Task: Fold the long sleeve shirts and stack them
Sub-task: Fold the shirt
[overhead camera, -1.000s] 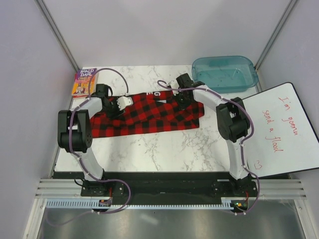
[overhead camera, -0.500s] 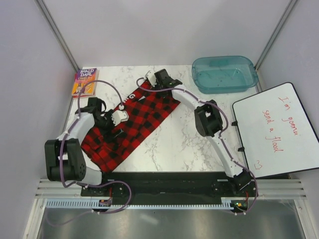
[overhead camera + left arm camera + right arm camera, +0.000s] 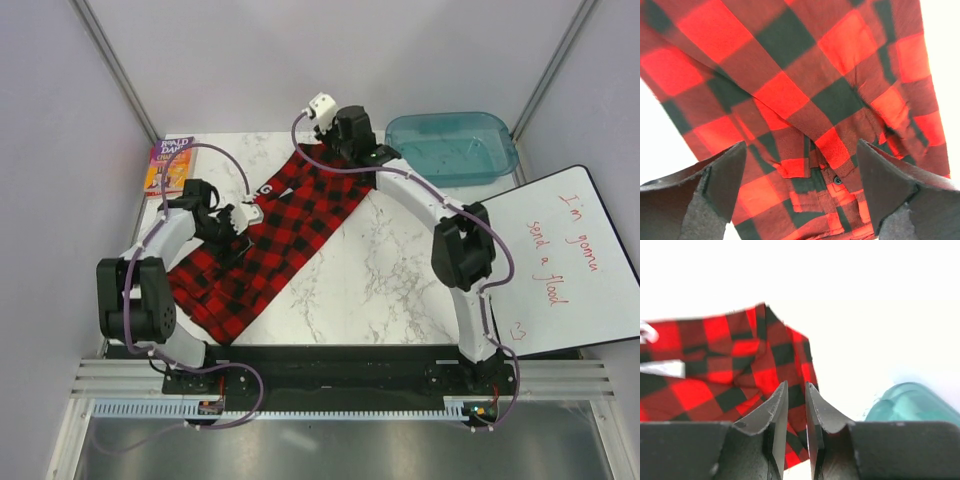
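The book point(image 3: 168, 165) lay at the 10 o'clock corner of the table point(image 3: 380, 280). The left gripper point(image 3: 800, 147) hovered just above the shirt point(image 3: 290, 225), its jaws spread wide and holding nothing. The shirt, 1 long plaid strip, ran across the table from 7 o'clock to 1 o'clock. At its 1 o'clock end, the right gripper point(image 3: 795, 386) showed only a narrow slit between its jaws; no cloth was caught there. The tub point(image 3: 450, 150) sat at 2 o'clock and the whiteboard point(image 3: 560, 265) at 3 o'clock.
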`<state>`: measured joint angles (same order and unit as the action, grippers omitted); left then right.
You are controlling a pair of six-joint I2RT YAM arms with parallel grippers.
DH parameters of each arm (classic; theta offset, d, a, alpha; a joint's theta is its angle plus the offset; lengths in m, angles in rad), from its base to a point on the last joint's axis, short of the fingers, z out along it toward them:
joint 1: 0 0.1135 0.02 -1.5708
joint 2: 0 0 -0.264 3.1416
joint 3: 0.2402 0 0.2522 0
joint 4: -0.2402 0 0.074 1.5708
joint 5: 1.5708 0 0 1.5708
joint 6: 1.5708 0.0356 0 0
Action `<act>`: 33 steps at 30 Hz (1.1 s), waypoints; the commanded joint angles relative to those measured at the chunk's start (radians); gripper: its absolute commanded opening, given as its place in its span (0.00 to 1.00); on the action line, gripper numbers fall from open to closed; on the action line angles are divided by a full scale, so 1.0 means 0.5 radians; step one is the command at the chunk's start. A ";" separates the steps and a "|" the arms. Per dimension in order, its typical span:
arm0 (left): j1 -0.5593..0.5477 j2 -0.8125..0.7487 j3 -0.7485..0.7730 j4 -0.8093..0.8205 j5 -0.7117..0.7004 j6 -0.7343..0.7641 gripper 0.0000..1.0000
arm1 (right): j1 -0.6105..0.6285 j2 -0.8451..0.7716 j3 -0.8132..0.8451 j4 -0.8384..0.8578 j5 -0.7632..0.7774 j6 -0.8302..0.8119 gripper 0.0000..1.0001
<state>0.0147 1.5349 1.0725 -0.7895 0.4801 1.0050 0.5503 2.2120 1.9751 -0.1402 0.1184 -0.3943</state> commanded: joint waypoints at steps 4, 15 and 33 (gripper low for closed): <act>-0.216 0.204 -0.065 0.088 -0.475 0.110 0.80 | -0.094 -0.313 -0.161 -0.455 -0.230 0.398 0.25; -0.854 0.654 0.023 0.088 -0.595 -0.301 0.80 | -0.346 -0.414 -0.324 -0.858 -0.467 0.460 0.21; -0.797 0.238 0.703 -0.026 0.570 -1.172 0.99 | -0.236 0.147 0.145 -1.091 -0.602 0.175 0.17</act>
<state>-0.4877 1.8740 1.4837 -0.8272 0.5865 0.5152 0.3599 2.1944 1.9690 -0.6472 -0.1551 -0.2401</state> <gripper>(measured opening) 0.991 0.177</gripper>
